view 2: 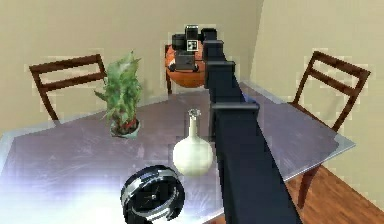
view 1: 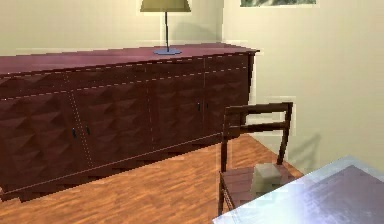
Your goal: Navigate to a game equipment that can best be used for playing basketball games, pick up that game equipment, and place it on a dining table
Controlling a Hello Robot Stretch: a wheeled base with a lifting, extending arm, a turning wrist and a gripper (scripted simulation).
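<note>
Pale yellow walls enclose a room with a wood floor [view 1: 150, 190]. In the arm side view a grey, glossy dining table [view 2: 70, 160] spreads across the frame. The robot's dark arm [view 2: 240, 140] reaches over it from the near edge toward the far side. At the arm's far end the gripper [view 2: 183, 58] sits right against an orange basketball [view 2: 185, 84], which shows at the table's far edge just left of the arm. The ball lies directly behind and below the gripper, so it cannot be told whether the gripper holds it or whether it rests on the tabletop. A potted plant [view 2: 122, 90] stands on the table to the left of the ball. A white vase [view 2: 192, 150] stands nearer, just beside the arm, and a dark round object [view 2: 152, 195] sits at the near edge. 2 wooden chairs stand at the far side, 1 to the left [view 2: 68, 78] and 1 to the right [view 2: 330, 80]. In the forward view a long dark sideboard [view 1: 120, 110] carries a lamp [view 1: 166, 25]. To its right another chair [view 1: 255, 140] holds a pale block [view 1: 268, 177] on its seat, beside a grey tabletop corner [view 1: 330, 195].
</note>
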